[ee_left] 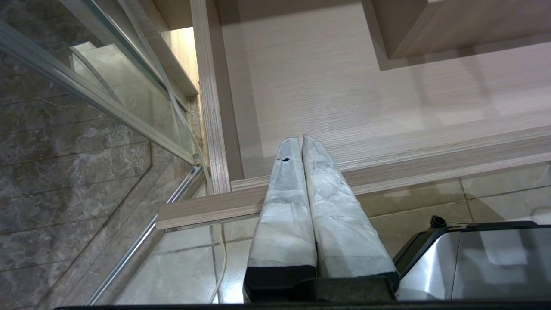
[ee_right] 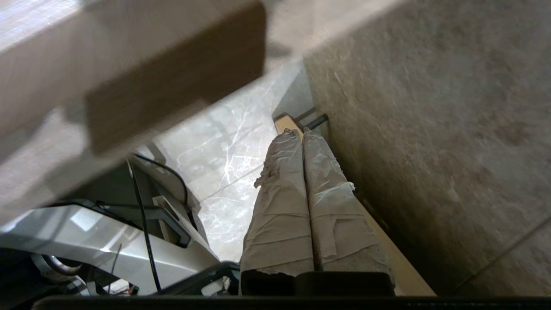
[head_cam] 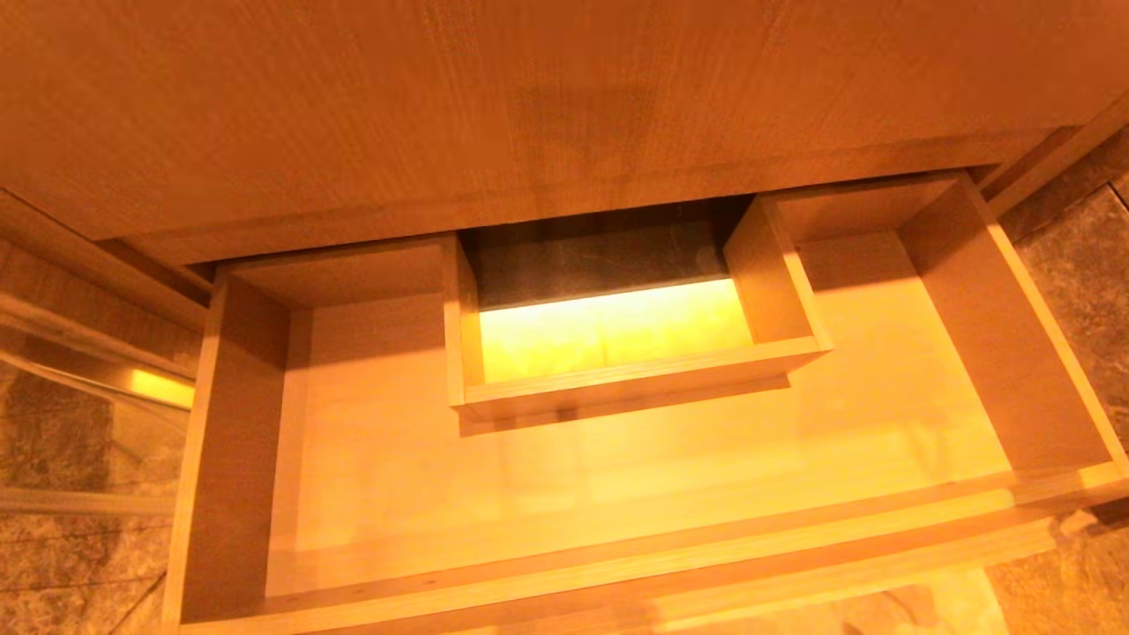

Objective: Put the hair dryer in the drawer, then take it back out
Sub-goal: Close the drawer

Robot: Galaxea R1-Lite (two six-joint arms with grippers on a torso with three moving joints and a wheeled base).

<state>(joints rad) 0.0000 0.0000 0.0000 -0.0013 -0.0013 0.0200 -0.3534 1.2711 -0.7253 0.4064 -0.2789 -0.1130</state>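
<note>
The drawer (head_cam: 617,494) stands pulled out, its floor bare around the boxed cutout (head_cam: 617,353); no hair dryer is visible in any view. The left gripper (ee_left: 301,140) hangs over the drawer's front rail, fingers pressed together and holding nothing. The right gripper (ee_right: 301,132) is likewise closed and empty, low beside a stone wall (ee_right: 430,129).

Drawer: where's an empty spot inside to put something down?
The wide light wood-grain drawer is pulled open with nothing in it. The roomiest bare patch is the floor between the boxed rectangular cutout and the front wall. Narrower bare strips run between the cutout and each side wall. Tightest: the back corners beside it.
</note>
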